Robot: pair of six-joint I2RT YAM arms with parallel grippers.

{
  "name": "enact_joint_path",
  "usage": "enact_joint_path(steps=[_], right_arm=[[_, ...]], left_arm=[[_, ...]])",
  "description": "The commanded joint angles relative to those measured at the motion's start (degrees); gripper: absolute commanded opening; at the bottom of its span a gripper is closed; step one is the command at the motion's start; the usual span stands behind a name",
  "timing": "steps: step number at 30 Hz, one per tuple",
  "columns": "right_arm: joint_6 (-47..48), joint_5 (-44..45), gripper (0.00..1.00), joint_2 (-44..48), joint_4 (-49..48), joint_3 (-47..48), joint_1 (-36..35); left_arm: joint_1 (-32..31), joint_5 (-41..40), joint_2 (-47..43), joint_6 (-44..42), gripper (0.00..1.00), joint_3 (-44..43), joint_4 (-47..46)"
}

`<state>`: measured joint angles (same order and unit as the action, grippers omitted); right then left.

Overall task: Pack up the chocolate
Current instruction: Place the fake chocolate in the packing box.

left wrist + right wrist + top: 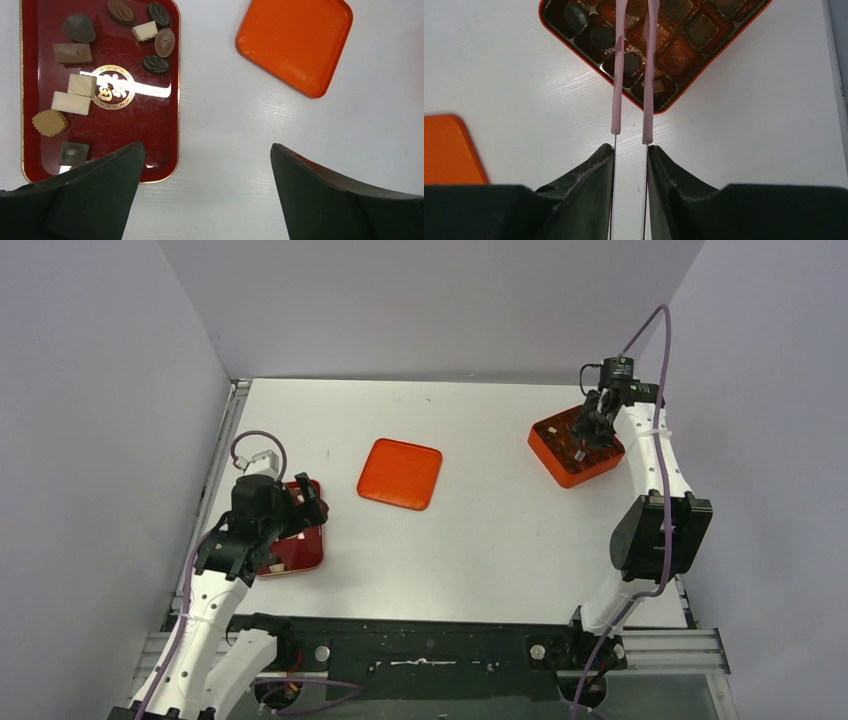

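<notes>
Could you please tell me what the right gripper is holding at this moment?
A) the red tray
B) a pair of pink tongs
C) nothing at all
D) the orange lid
B: in the right wrist view the right gripper is shut on the pink tongs, whose far ends reach over the orange box.

Top view: perched high behind the arm bases, looking down over the whole table (480,540). Left wrist: close above the left edge, facing straight down at the red tray (150,125), catching the orange lid (295,45) too. Right wrist: close by the orange box (680,54) near the far right corner, clipping that same lid, also seen from the top.
</notes>
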<state>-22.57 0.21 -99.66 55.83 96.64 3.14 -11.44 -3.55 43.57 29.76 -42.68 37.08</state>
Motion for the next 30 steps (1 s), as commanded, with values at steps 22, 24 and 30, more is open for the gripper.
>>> enact_joint_path(steps=[22, 24, 30], right_arm=[[-2.6, -8.8, 0.28, -6.0, 5.9, 8.6, 2.5], [-2.1, -7.8, 0.28, -5.3, 7.4, 9.1, 2.4], [-0.3, -7.3, 0.28, -2.9, 9.2, 11.3, -0.6]], left_arm=[[-0.6, 0.3, 5.2, -6.2, 0.97, -8.4, 4.4], [-0.8, -1.0, 5.0, -6.4, 0.97, -9.3, 5.9], [-0.6, -7.7, 7.0, -4.7, 0.97, -14.1, 13.9]])
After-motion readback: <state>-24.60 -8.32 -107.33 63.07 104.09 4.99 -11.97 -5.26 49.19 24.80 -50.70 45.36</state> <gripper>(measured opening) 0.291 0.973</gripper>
